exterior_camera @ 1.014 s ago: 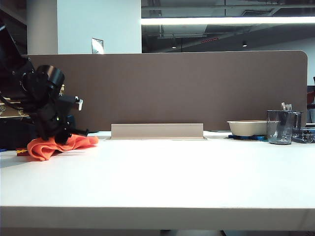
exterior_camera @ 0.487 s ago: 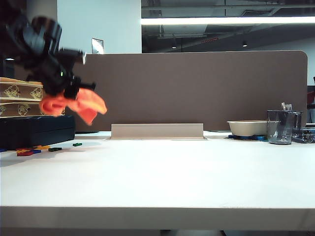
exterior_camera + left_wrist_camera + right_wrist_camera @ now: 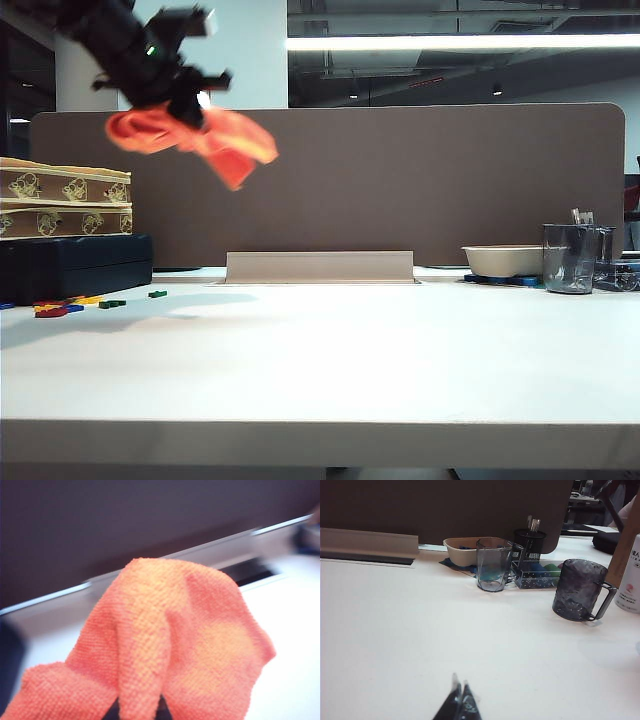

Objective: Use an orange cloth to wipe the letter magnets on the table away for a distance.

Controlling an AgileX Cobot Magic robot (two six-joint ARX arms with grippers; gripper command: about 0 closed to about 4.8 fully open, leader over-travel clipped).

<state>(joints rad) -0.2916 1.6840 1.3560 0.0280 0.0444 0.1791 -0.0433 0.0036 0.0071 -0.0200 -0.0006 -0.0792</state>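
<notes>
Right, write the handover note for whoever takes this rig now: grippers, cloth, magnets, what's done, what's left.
Left gripper: shut on the orange cloth, held high in the air at the left, in front of the brown partition.
Right gripper: shut, empty, held well above the table on the right side near the cups.
Letter magnets: scattered on the table at far left, beside the black case.
Done: cloth picked up, magnets wiped with it, cloth lifted off the table.
Left: carry the cloth away from the magnets and put it down.
</notes>
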